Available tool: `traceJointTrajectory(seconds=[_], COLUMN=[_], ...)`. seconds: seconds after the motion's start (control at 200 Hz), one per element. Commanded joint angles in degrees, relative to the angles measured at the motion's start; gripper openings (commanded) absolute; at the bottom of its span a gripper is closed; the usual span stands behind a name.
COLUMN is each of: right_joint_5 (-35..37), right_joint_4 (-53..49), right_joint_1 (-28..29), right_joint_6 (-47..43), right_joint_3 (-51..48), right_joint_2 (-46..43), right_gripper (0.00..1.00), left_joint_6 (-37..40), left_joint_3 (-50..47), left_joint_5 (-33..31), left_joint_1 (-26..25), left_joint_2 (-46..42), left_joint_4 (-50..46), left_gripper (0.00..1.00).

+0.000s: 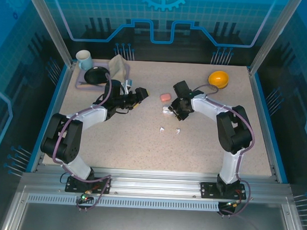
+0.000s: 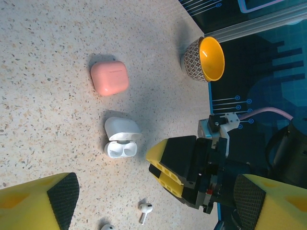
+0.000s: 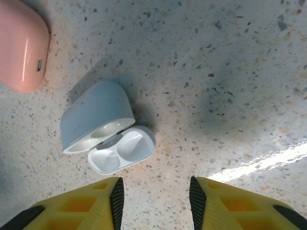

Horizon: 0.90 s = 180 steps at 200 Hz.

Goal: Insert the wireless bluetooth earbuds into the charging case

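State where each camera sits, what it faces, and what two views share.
Top external: above and behind, looking down on the table; both arms show.
Left wrist: looks across at open white case, pink case; own yellow fingers flank.
Right wrist: looks down on the open white case; own fingertips below.
Shared: both cases, both wrist views.

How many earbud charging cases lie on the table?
2. The white case lies open before the right gripper; the pink case, closed, lies beside it, not touching. Others may be hidden.

Bright, sharp; soft shadows; glare streak on table (image 3: pixel 268 160).
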Motion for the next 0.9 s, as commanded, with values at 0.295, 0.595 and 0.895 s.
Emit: traceJointTrajectory(seconds=[0.295,0.595,0.895], right_joint_5=[1.6,0.8,0.4], right_joint_4=[-2.3,-4.2,-5.2], right_joint_1=[0.9,0.9,0.7], right_joint_6=[4.1,4.6,5.1], right_joint_3=[3.7,6.3,6.9], right_joint_2=[5.3,8.6,10.0], right_gripper=[0.42,0.41,0.31], left_joint_6=[-0.1,-0.6,-0.7], left_joint_3=[-0.6,-1.2,-1.3], left_joint_5=[-0.1,-0.1,-0.1], left_joint_1=[1.0,1.1,1.2], left_joint_2=[-0.2,0.2,0.0], left_joint_4=[2.3,3.1,3.3], left_gripper=[0.88,0.88,0.87])
